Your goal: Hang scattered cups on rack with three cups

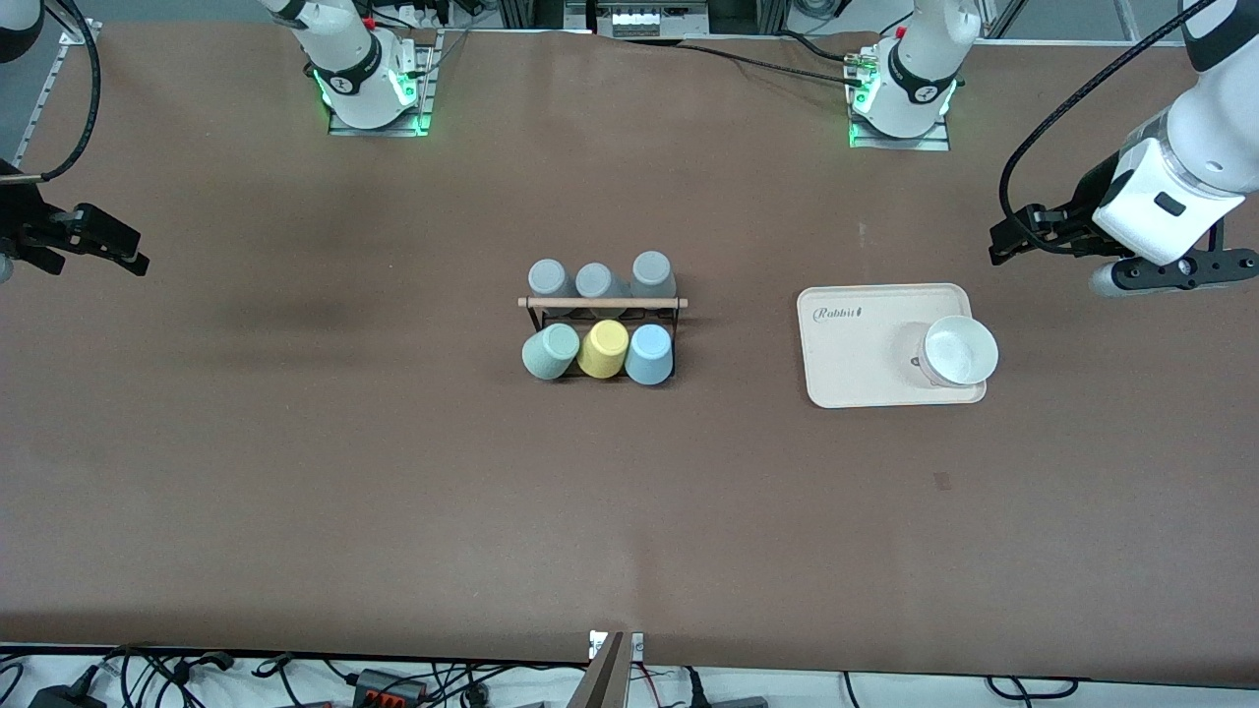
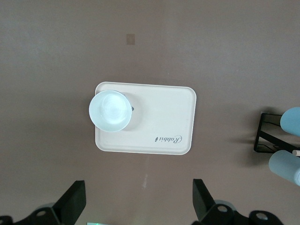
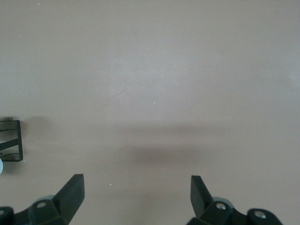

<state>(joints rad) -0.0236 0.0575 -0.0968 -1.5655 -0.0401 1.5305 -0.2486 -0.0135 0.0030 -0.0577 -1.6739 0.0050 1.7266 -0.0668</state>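
Note:
The black wire rack (image 1: 602, 303), with a wooden rod across its top, stands mid-table. The sage green cup (image 1: 550, 351) and the light blue cup (image 1: 649, 353) sit bottom-up on its pegs, in the row nearer to the front camera, with a yellow cup (image 1: 603, 348) between them. Three grey cups (image 1: 594, 280) fill the farther row. My left gripper (image 1: 1013, 241) is open and empty in the air at the left arm's end, beside the tray. My right gripper (image 1: 118, 251) is open and empty over bare table at the right arm's end. The left wrist view shows the rack's end (image 2: 267, 136) and the blue cup (image 2: 291, 121).
A cream tray (image 1: 856, 379) lies toward the left arm's end and carries a white bowl (image 1: 959, 350). The tray (image 2: 164, 117) and bowl (image 2: 109, 110) also show in the left wrist view. The right wrist view shows the rack's corner (image 3: 11, 140).

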